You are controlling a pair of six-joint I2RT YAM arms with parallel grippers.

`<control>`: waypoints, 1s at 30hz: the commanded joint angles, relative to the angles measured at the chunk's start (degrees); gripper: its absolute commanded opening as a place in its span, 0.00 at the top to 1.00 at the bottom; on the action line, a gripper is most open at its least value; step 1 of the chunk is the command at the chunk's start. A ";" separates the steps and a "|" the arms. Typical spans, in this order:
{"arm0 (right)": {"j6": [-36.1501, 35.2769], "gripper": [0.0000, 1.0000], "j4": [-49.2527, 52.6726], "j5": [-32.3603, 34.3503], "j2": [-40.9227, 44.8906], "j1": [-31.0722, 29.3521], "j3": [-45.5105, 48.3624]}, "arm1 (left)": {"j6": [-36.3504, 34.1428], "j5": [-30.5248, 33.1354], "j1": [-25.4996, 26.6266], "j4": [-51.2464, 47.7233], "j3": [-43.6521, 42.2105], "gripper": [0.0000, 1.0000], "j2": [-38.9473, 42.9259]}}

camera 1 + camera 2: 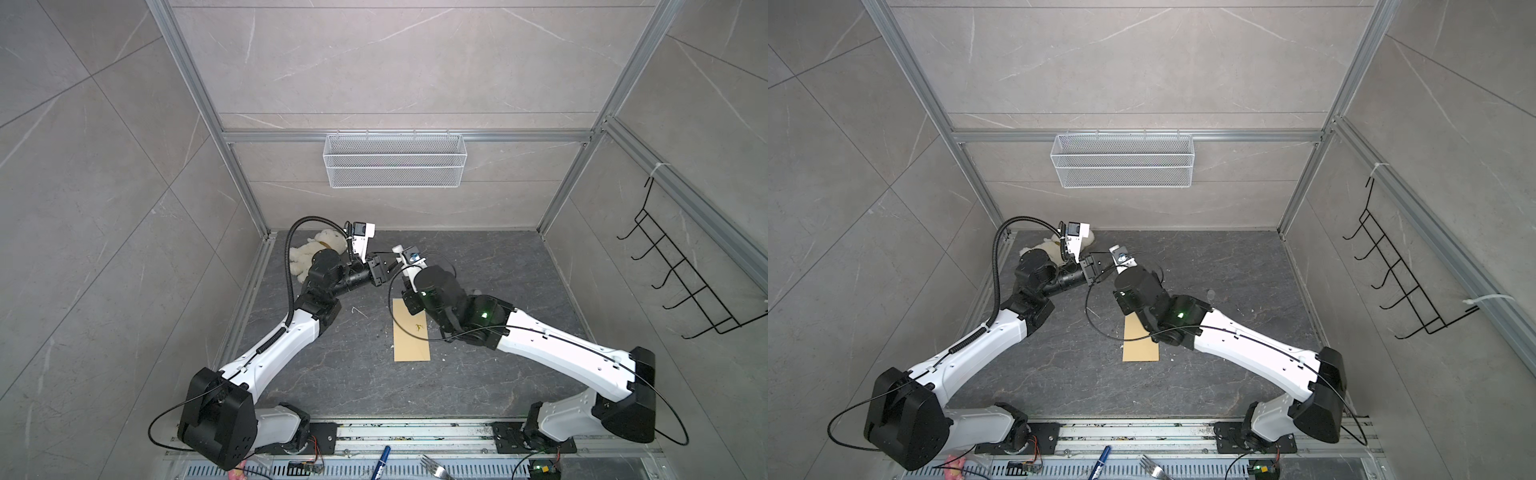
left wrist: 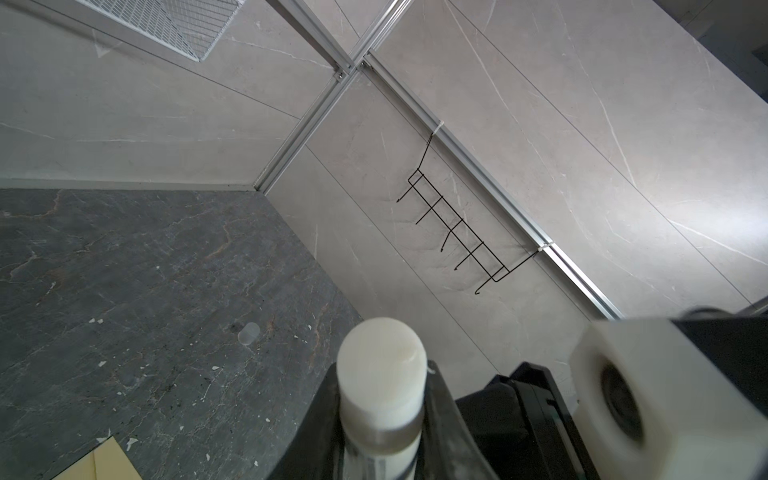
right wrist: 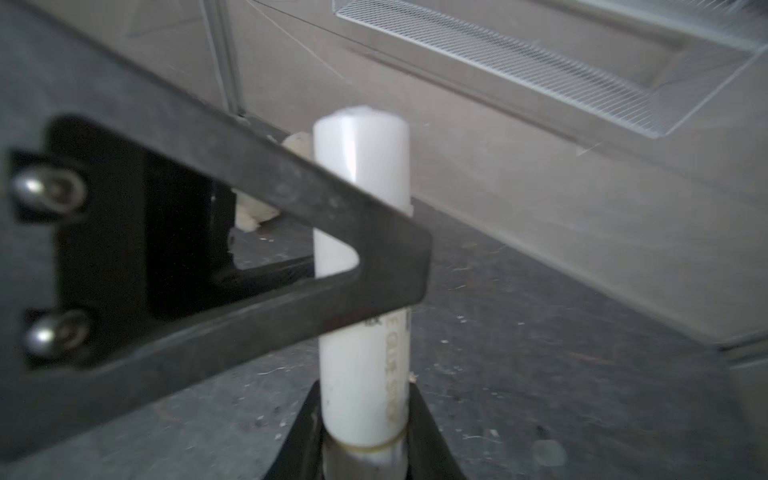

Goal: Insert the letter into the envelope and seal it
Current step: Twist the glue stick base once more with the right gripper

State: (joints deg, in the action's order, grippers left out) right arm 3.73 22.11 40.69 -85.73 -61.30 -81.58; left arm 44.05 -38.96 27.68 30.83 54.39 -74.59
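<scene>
The plain yellow-tan envelope [image 1: 411, 336] [image 1: 1142, 347] lies flat mid-table, its far end under my right arm; one corner of it [image 2: 106, 459] shows in the left wrist view. The letter is out of view. A white glue stick [image 1: 397, 249] [image 1: 1113, 250] is held in the air above the table's back. My left gripper [image 2: 383, 399] is shut on this glue stick [image 2: 382, 361]. My right gripper [image 3: 363, 401] is shut on the stick's [image 3: 360, 166] lower part. A left finger [image 3: 249, 208] crosses in front of it. The two grippers [image 1: 392, 262] [image 1: 404, 268] meet at the stick.
A cream plush toy [image 1: 316, 253] lies at the back left behind my left arm. A small clear cap [image 2: 249, 333] [image 1: 1210, 296] rests on the table. A wire basket [image 1: 395, 160] hangs on the back wall, a black hook rack [image 1: 685, 282] on the right wall. A fork [image 1: 434, 467] lies at the front rail.
</scene>
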 commanded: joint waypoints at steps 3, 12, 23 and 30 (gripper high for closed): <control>-15.67 1.00 -8.76 30.96 -8.91 -4.65 -7.08 | -2.71 -0.12 0.44 -3.09 0.29 1.00 -0.21; -16.07 1.00 -9.45 29.48 -10.72 -5.32 -6.92 | -2.74 0.11 0.44 -2.92 0.30 1.00 -0.48; 1.59 0.09 -5.89 -33.63 11.53 9.95 8.29 | 0.41 -3.30 0.09 2.62 0.86 1.00 -0.44; 8.88 0.05 -9.29 -66.90 16.19 24.25 14.11 | 2.43 -6.76 0.09 7.22 0.98 1.00 -1.08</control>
State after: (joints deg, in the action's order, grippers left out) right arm 7.22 14.76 -4.25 -69.10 -39.83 -69.63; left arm 45.04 -42.37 27.88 31.88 54.43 -75.40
